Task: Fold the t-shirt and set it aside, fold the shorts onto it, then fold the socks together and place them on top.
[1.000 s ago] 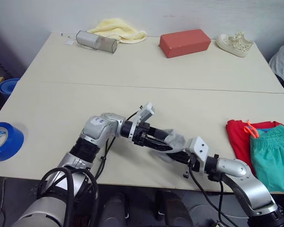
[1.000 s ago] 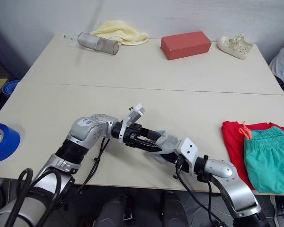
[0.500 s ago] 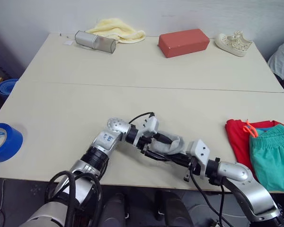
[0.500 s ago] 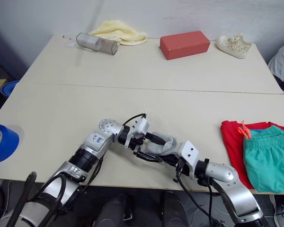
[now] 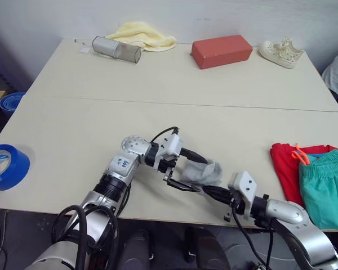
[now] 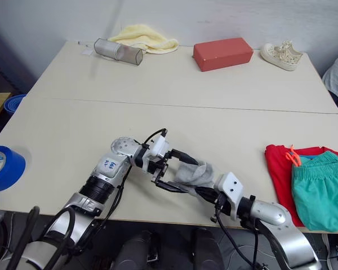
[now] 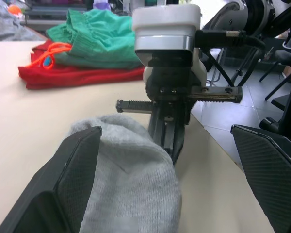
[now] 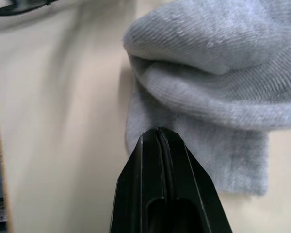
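Left eye view, left to right: a blue tape roll (image 5: 7, 166) sits at the counter's (image 5: 73, 124) left edge. Near the front edge at centre, the left tool (image 5: 187, 170) stands with fingers apart, straddling the grey socks (image 5: 198, 172), one finger over them and one nearer. The right tool (image 5: 209, 192) meets the socks from the right; right wrist view shows its fingers pressed together, tip touching the sock fabric. At the right edge, the teal shorts (image 5: 327, 183) lie on the folded red t-shirt (image 5: 283, 163), orange drawstring showing.
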`<state>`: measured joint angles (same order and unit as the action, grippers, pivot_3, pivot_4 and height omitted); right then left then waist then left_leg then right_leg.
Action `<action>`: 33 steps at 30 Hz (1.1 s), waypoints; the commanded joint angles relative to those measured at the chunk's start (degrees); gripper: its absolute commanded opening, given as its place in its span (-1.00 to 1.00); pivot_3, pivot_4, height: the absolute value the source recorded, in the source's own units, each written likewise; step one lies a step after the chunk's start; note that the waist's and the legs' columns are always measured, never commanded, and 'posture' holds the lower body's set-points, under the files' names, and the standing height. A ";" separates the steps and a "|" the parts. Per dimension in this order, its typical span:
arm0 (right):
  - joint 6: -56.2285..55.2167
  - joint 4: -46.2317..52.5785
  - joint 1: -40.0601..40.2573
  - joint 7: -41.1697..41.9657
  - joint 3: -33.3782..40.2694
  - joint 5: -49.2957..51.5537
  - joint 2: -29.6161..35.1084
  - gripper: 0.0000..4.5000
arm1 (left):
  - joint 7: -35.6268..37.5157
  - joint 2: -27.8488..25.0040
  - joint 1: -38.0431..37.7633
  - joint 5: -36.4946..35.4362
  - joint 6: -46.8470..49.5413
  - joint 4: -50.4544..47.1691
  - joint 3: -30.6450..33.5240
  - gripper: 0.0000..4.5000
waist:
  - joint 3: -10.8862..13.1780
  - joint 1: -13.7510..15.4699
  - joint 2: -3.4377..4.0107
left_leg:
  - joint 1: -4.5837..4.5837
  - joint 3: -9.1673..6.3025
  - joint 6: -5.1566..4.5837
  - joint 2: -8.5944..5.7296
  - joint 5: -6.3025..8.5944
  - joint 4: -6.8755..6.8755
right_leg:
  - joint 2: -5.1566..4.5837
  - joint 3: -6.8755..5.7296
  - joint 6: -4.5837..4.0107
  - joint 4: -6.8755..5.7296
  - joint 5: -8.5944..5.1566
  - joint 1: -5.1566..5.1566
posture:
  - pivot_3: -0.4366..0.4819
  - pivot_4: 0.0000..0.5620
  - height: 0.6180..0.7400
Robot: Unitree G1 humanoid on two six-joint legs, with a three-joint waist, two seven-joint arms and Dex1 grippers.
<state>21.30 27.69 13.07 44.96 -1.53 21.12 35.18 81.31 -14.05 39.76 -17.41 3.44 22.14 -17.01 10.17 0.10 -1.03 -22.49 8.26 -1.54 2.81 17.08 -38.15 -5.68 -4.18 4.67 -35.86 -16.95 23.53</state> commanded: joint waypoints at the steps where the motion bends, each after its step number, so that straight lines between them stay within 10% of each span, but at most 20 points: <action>1: -0.34 5.28 5.55 1.94 6.12 3.84 2.23 -1.00 | -0.36 -1.70 1.82 -2.81 0.58 -3.35 4.30 0.99 | 0.00 0.00 0.00 | -0.02 0.00 0.00 0.00 0.00 0.00 | 0.00 -0.01 0.00 0.00 0.00 0.01 | -0.05 -0.47 1.00; 8: 6.49 13.80 19.12 1.48 21.17 25.33 0.78 -0.92 | 0.68 -4.23 5.13 -4.99 3.91 -2.04 8.50 0.58 | 0.00 0.03 0.00 | 0.05 -0.08 0.00 0.03 -0.02 0.01 | 0.05 -0.06 0.02 -0.03 0.01 -0.10 | -0.05 -0.47 1.00; 20: 24.47 6.50 21.23 -25.79 24.91 72.82 3.15 0.65 | -3.86 2.33 5.37 6.80 -12.14 10.20 2.09 -1.00 | 0.01 0.15 -0.01 | 0.04 -0.06 -0.08 0.03 0.03 0.04 | -0.18 0.26 0.01 0.12 0.01 -0.11 | -0.05 -0.47 1.00; 22: 25.10 4.46 18.42 -33.11 22.46 78.94 4.66 0.98 | -4.82 2.75 5.79 8.36 -14.66 11.94 1.67 -1.00 | 0.01 0.00 -0.02 | 0.02 -0.05 -0.09 0.04 0.03 0.05 | -0.13 0.46 0.01 0.11 0.01 -0.08 | -0.05 -0.47 1.00; 33: 21.73 0.40 7.78 -55.50 12.30 91.77 1.36 0.99 | -9.12 2.44 3.38 12.45 -16.39 11.63 0.61 -1.00 | 0.01 0.05 -0.03 | -0.24 -0.10 -0.19 0.00 0.04 0.01 | -0.02 0.44 0.16 0.30 0.10 0.00 | -0.05 -0.47 1.00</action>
<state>43.66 27.63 21.35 -8.73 12.03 111.47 37.55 72.80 -11.94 43.72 -5.37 -12.22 35.71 -15.83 10.18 0.15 -1.06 -22.73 8.17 -1.74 2.82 17.12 -38.15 -5.71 -3.73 4.86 -35.55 -16.84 23.52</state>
